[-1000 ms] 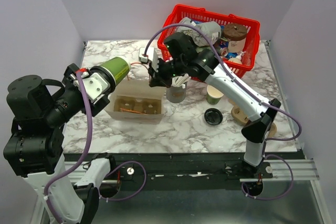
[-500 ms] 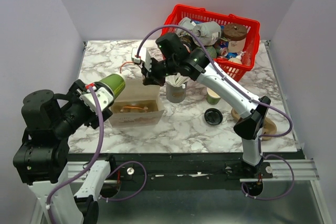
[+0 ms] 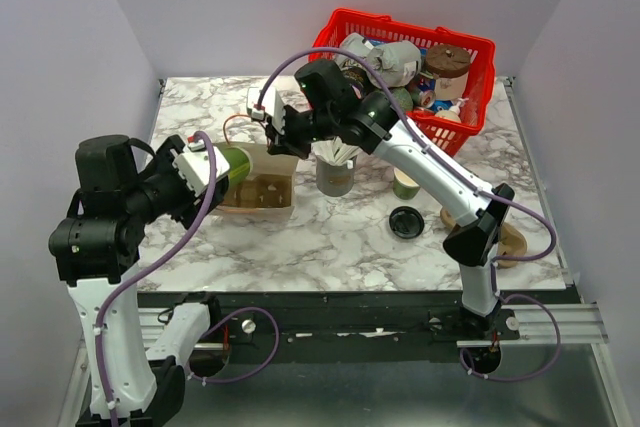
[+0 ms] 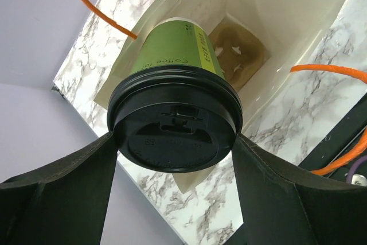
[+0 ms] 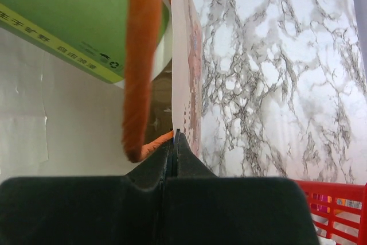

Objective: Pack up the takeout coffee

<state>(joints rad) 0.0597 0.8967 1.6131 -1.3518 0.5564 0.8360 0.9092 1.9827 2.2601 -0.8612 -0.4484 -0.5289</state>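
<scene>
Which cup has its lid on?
The green cup in the left gripper, at the paper bag's mouth: it has a black lid. The other green cup is open.

Found left arm (image 3: 110, 217) reared up at near left, elbow folded, wrist levelled inward to the right. Noted left gripper (image 4: 175, 142) spread wide, fingers (image 4: 69, 182) pressed on both sides of takeout coffee (image 4: 172, 44) at its lid. Found right arm (image 3: 440, 172) stretched far forward and leftward, wrist dipped. Recorded right gripper (image 5: 175, 142) jaws closed, pinching paper bag (image 5: 57, 119) edge. Saw both grippers near each other, not touching.
</scene>
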